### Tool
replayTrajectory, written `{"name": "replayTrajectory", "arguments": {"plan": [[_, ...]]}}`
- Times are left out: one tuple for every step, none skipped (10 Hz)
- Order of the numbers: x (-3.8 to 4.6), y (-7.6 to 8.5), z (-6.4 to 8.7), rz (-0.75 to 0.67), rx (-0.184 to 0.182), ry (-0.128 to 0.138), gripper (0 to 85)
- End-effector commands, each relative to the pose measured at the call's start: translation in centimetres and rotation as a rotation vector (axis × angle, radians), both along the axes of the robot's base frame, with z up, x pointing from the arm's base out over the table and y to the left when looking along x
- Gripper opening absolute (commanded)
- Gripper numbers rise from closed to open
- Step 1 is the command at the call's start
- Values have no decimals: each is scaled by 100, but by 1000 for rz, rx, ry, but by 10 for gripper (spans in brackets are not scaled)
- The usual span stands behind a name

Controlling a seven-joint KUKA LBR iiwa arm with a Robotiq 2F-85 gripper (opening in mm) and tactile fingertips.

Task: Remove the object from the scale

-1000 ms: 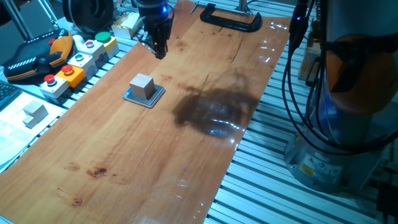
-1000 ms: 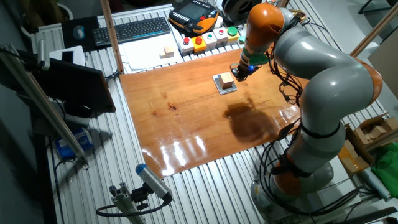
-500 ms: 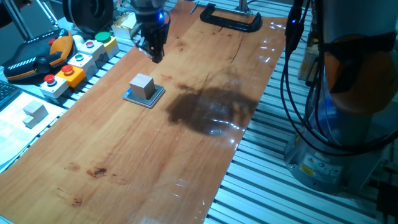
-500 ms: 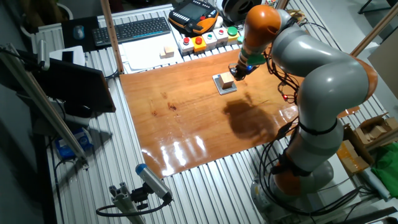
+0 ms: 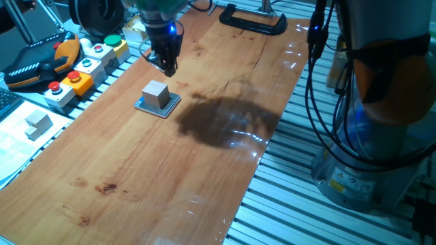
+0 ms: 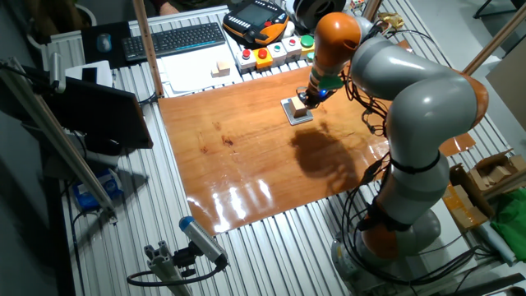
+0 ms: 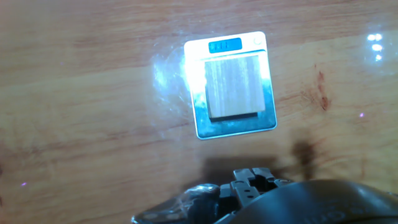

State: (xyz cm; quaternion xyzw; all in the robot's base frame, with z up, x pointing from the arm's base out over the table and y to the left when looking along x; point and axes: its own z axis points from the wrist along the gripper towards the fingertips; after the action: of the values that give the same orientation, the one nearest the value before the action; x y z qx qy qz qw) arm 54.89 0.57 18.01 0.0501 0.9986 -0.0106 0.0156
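The object, a small pale beige cube (image 5: 156,93), sits on the scale (image 5: 166,109), a thin square pad on the wooden tabletop. In the other fixed view the cube (image 6: 299,104) and the scale (image 6: 299,117) lie just left of the arm's hand. The hand view shows the cube (image 7: 233,86) from above, on the scale (image 7: 236,126), which has a blue display at its far edge. My gripper (image 5: 167,65) hangs just beyond the cube, well above the table, with its fingers close together and empty. It is apart from the cube (image 6: 306,98).
A box of coloured push buttons (image 5: 82,68) and an orange-black pendant (image 5: 37,61) lie left of the board. A similar pale block (image 5: 39,122) sits on white paper. A black clamp (image 5: 252,20) lies at the far end. Metal slats run along the board's right edge.
My gripper has moved down and closer to the cube from beyond it. The cube and the scale have not moved.
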Motion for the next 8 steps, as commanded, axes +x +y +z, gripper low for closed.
{"name": "replayTrajectory", "arguments": {"plan": [[9, -6, -15, -3, 2, -9, 7], [5, -9, -11, -11, 14, -14, 7], [-5, -12, 5, -11, 20, -12, 7], [-14, -10, 17, -11, 39, -12, 7], [-21, -15, 35, -11, 42, -18, 7], [-17, -26, 42, -6, 39, -21, 7], [-19, -27, 51, -6, 42, -18, 7], [-19, -21, 59, -6, 40, -18, 7]]}}
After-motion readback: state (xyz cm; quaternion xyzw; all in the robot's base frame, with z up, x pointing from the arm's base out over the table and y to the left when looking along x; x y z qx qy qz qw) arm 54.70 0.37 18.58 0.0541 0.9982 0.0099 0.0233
